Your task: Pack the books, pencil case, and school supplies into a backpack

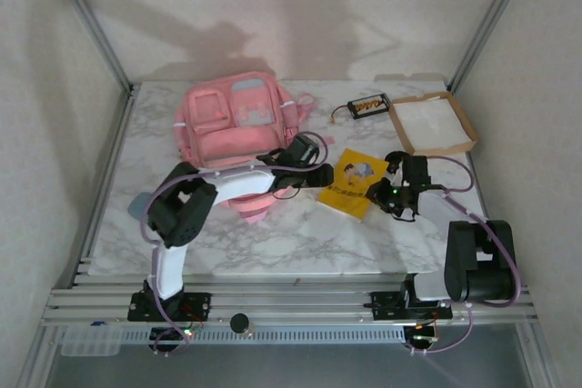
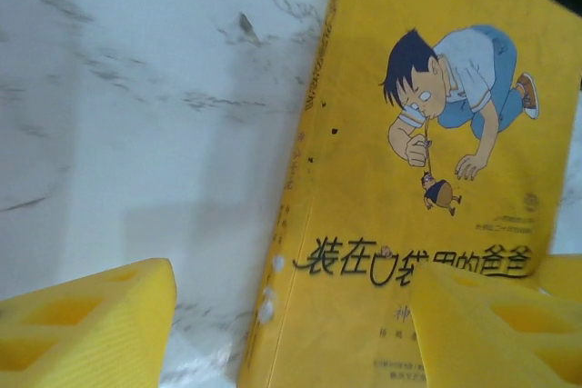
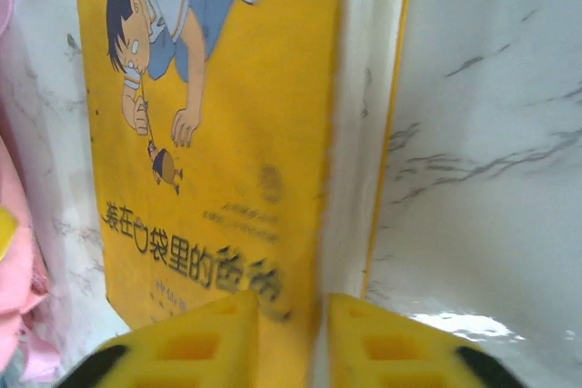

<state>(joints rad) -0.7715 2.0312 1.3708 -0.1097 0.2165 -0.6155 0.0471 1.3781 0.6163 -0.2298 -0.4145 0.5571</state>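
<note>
**One yellow book (image 1: pixel 355 185) between my tools**

It lies on the desk (image 1: pixel 273 243), right of the pink backpack (image 1: pixel 235 124). My left tool (image 2: pixel 286 302) hangs over its left edge, fingers spread wide. My right tool (image 3: pixel 296 304) sits at its right edge, fingers nearly together with a slim gap; whether they pinch the cover I cannot tell.

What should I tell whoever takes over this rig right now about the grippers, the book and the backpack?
Left gripper: open, hovering over one edge of the yellow book.
Right gripper: fingers nearly together at that book's opposite edge; grip unclear.
Yellow book lies on the table right of the backpack; dark object lies farther back.
Done: no book seen packed. Left: get the book into the backpack.
</note>
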